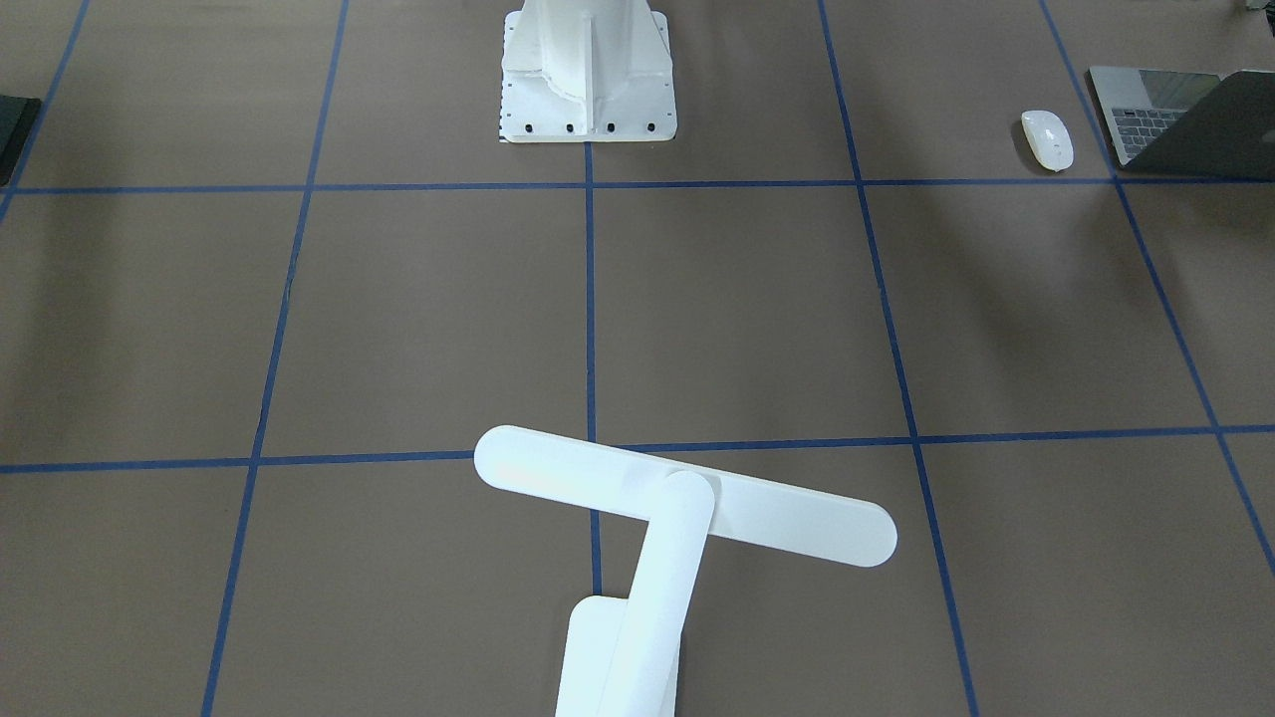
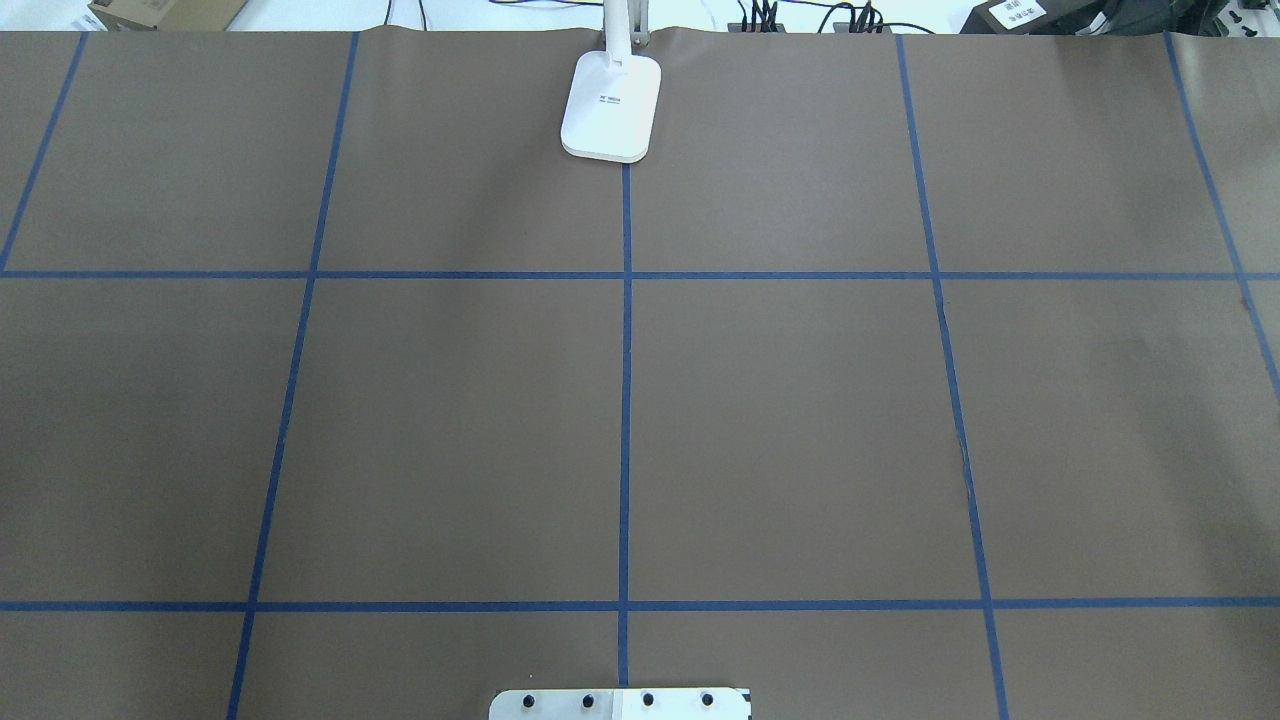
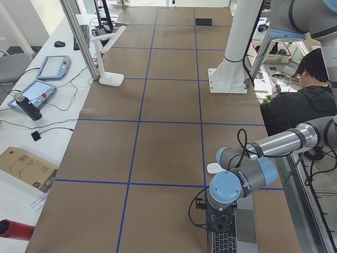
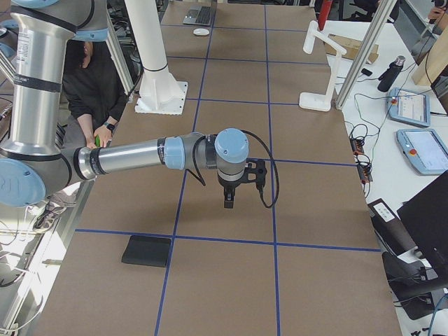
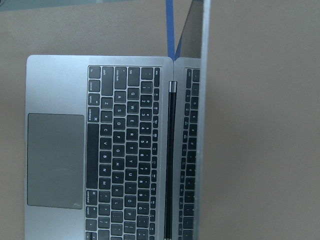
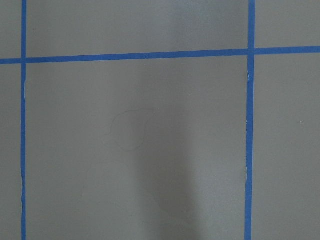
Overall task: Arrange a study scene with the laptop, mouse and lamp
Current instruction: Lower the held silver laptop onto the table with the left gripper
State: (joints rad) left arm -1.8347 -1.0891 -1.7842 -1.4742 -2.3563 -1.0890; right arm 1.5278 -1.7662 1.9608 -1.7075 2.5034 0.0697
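The laptop (image 1: 1185,119) stands open at the table's end on my left side; the left wrist view looks straight down on its keyboard (image 5: 125,150). The white mouse (image 1: 1047,139) lies beside it, apart. The white lamp (image 1: 687,508) stands at the far middle edge, its base (image 2: 611,105) on the centre tape line. My left gripper (image 3: 220,227) hangs over the laptop (image 3: 243,232); I cannot tell if it is open or shut. My right gripper (image 4: 229,201) hangs above bare table, away from the task's things; I cannot tell its state.
A white ribbed pedestal (image 1: 588,70) is bolted at the robot's side of the table. A flat black mouse pad (image 4: 147,250) lies near the right end. Blue tape lines grid the brown table (image 2: 800,420). A person (image 3: 308,89) sits beside the table.
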